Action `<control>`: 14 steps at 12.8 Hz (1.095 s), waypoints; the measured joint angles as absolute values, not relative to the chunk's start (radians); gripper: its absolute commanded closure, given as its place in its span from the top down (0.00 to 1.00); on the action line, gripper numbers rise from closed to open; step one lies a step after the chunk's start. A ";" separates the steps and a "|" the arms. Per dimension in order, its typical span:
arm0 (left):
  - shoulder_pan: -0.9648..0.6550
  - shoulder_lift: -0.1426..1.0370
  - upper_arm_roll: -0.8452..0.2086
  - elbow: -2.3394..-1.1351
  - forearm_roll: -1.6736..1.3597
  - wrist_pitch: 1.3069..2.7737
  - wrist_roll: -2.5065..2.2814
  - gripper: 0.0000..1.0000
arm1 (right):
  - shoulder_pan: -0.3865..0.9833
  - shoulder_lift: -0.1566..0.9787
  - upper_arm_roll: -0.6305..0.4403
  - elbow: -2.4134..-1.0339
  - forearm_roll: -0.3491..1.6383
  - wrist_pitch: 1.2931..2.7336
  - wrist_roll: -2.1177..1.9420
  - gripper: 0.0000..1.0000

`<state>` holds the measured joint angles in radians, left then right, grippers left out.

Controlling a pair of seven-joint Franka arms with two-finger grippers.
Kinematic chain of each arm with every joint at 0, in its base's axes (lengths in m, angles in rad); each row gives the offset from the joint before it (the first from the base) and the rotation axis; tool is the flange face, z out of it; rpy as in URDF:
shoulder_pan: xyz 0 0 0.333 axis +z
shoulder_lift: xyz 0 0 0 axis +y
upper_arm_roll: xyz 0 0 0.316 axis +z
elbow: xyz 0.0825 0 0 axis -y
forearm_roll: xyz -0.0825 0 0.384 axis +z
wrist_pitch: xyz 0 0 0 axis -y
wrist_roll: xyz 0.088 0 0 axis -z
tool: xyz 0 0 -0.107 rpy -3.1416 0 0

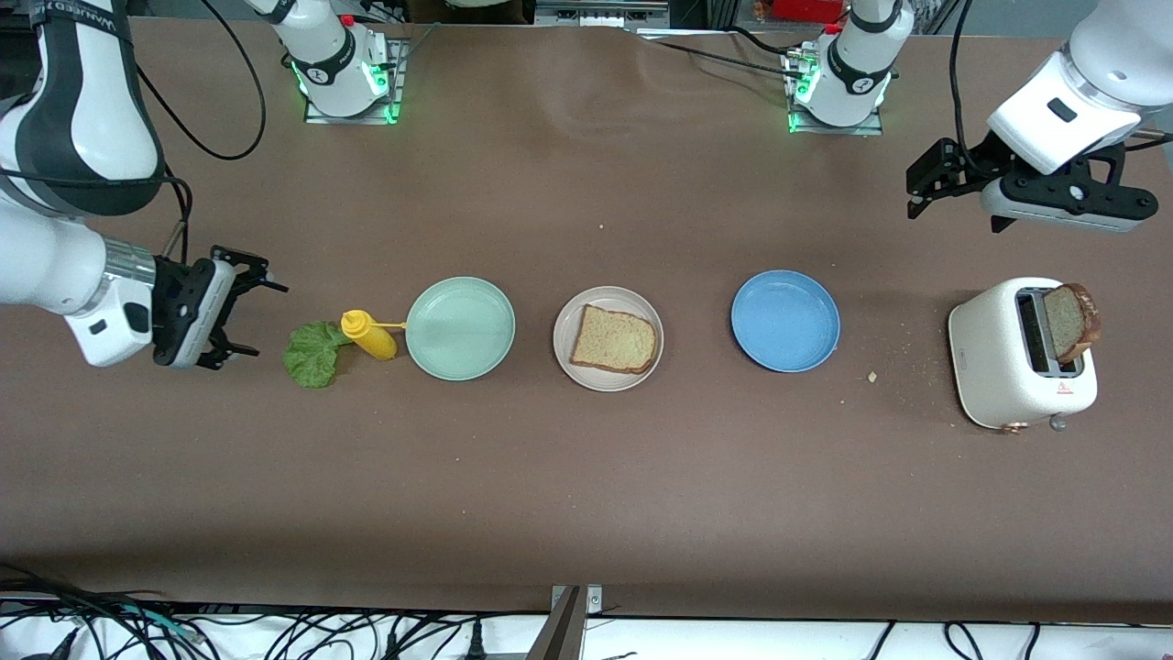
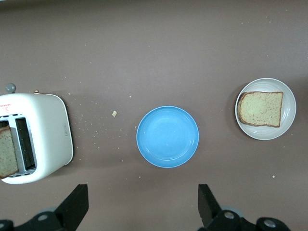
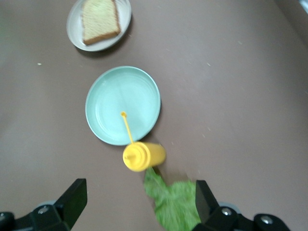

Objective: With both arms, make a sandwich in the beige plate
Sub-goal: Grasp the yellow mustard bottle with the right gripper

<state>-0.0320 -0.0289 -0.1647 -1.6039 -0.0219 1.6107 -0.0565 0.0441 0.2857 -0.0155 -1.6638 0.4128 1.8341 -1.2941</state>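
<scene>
Plates: three in a row across the table, all round and shallow.
Beige plate: middle of the row, holds one bread slice lying flat.
Mint-green plate: toward the right arm's end, bare inside; the thin nozzle of the yellow squeeze bottle reaches over its rim.
Blue plate: toward the left arm's end, nothing in it.
Toaster: white, two slots; one toasted slice stands up out of a slot, the other slot shows dark.
Bread count: two slices, one on the plate, one in the toaster.
Lettuce leaf: one, flat on the table, touching the bottle's base.
Bottle count: one, standing upright.
Right gripper: fingers spread wide, holding nothing, high above the table.
Left gripper: fingers apart, empty, up in the air near the toaster.
Crumbs: a few scattered between blue plate and toaster.
</scene>
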 measured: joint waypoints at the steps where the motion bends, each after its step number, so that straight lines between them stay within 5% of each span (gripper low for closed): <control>1: -0.020 -0.029 -0.181 -1.604 -0.022 1.611 -0.066 1.00 | 0.042 0.287 -0.016 -1.687 0.441 1.841 -1.360 1.00; 14: 0.066 -0.001 -0.190 -1.607 -0.069 1.528 -0.068 1.00 | -0.067 0.593 -0.017 -1.740 0.878 1.911 -2.168 1.00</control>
